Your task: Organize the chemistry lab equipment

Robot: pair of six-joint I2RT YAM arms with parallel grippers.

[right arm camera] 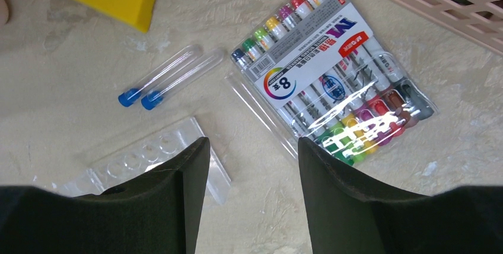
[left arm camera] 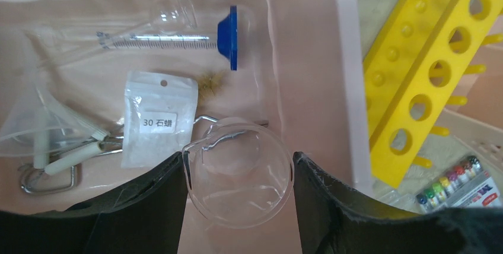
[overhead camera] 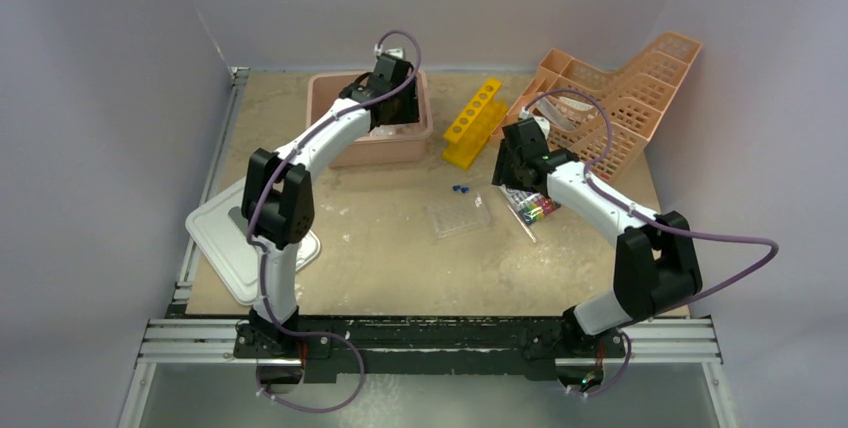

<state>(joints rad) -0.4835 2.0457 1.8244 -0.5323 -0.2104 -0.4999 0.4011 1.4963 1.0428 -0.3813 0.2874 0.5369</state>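
Top: left claw (overhead camera: pixel 393 113) over pink bin (overhead camera: pixel 322 88) at tabletop (overhead camera: pixel 400 258) far edge; right claw (overhead camera: pixel 508 176) nearer right edge.
Left wrist: grips clear beaker (left arm camera: pixel 237 174). Looks like the binning step; next, lower and release.
Right wrist: spread, empty; blue-capped tubes (right arm camera: pixel 172 76) ahead, likely next pick.

Bright even light, faint shadows; glare streaks the marker pack (right arm camera: pixel 362 120) beside crisply focused blue-capped tubes (right arm camera: pixel 169 79).
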